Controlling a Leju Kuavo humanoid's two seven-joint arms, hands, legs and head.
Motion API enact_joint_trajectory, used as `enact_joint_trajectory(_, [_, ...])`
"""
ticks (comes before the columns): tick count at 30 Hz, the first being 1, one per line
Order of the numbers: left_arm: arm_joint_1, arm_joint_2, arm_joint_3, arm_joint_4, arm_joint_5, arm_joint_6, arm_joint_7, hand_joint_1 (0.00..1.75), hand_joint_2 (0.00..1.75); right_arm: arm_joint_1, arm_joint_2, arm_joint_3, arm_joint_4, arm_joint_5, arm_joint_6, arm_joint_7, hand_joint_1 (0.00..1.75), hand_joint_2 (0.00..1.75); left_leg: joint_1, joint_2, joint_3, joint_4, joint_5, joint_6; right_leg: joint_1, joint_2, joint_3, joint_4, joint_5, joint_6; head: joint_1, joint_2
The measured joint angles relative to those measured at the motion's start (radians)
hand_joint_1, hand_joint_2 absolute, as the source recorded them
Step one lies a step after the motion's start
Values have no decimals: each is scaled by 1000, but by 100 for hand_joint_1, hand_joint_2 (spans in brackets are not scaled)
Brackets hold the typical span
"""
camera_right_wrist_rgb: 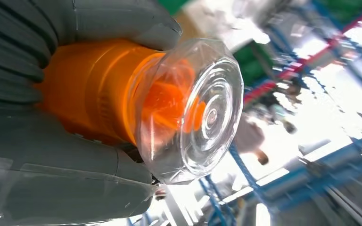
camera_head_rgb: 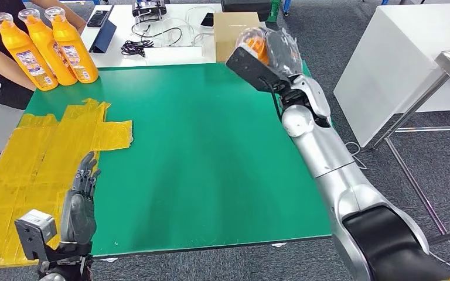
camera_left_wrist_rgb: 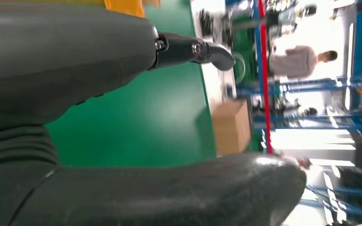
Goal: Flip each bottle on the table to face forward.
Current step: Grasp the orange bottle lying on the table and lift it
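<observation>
Closest to the head camera, the silver right arm is seen rising from the lower right toward the far right corner of the green bench (camera_head_rgb: 211,158), where the right hand (camera_head_rgb: 278,55) is wrapped around an orange bottle (camera_head_rgb: 256,41). From the right wrist, smooth grey fingers (camera_right_wrist_rgb: 122,23) are seen closed on the bottle's orange plastic neck, and its clear, faceted round cap (camera_right_wrist_rgb: 202,113) sticks out beyond the grip; the bottle's long axis runs out of the hand along the cap direction, and in the head view the capped end is turned toward the far left, raised above the bench. The body of the held bottle is hidden by the hand, so the way its label faces cannot be told. The left hand (camera_head_rgb: 82,205) is held high over the near left of the bench with its dark fingers straight, apart and holding nothing. Beneath it, wrinkled yellow tape (camera_head_rgb: 47,152) is laid in overlapping strips across the left side. At the far left corner three orange bottles (camera_head_rgb: 47,50) are stood upright in a close row, caps up, printed labels toward the camera, with a person's arm (camera_head_rgb: 0,64) behind them. A cardboard box (camera_head_rgb: 234,32) is set on the white table beyond.
</observation>
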Motion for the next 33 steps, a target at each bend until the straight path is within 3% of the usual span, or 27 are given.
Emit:
enact_joint_trajectory(3, [-47, -4, -30, 43, 40, -32, -6, 0, 0, -19, 8, 3, -71, -89, 20, -9, 175, 175, 0, 0, 0, 0, 0, -1, 1, 0, 0, 1, 0, 0, 0, 0])
enact_joint_trajectory(7, [-113, -14, -60, 103, 58, -34, -14, 0, 175, -47, 38, 20, -130, -124, 24, 2, 175, 175, 1, 1, 0, 0, 1, -1, 1, 0, -1, 2, 0, 0, 0, 0])
enact_joint_trajectory(11, [-140, -17, -76, 141, 70, -27, -8, 0, 175, -52, 66, 42, -163, -148, 14, -5, 175, 175, 1, 0, 0, 0, 1, -1, 1, 0, -1, 2, 0, 0, 0, 0])
enact_joint_trajectory(16, [-168, -30, -78, 167, 134, -29, -53, 0, 175, -30, 159, 101, -203, -211, -34, -27, 175, 175, 1, 4, -1, 0, 1, -1, 1, 3, -3, 3, 0, 0, 0, 0])
enact_joint_trajectory(20, [-178, -38, -78, 170, 109, 33, -111, 0, 175, -5, 214, 153, -227, -279, -78, -44, 175, 175, 2, 2, -1, 0, 1, -1, 2, 3, -3, 3, 0, -1, 0, 0])
enact_joint_trajectory(25, [-195, -44, -82, 170, 55, 125, -159, 0, 175, 15, 248, 184, -234, -334, -92, -59, 175, 175, 1, 2, -1, -1, 1, -1, 1, 3, -3, 3, 0, -1, 0, 0])
enact_joint_trajectory(33, [-206, -50, -85, 167, 39, 155, -183, 0, 175, 30, 274, 209, -234, -355, -100, -70, 175, 175, 1, 2, -1, 0, 1, -1, 1, 3, -3, 3, 0, -1, 0, 0])
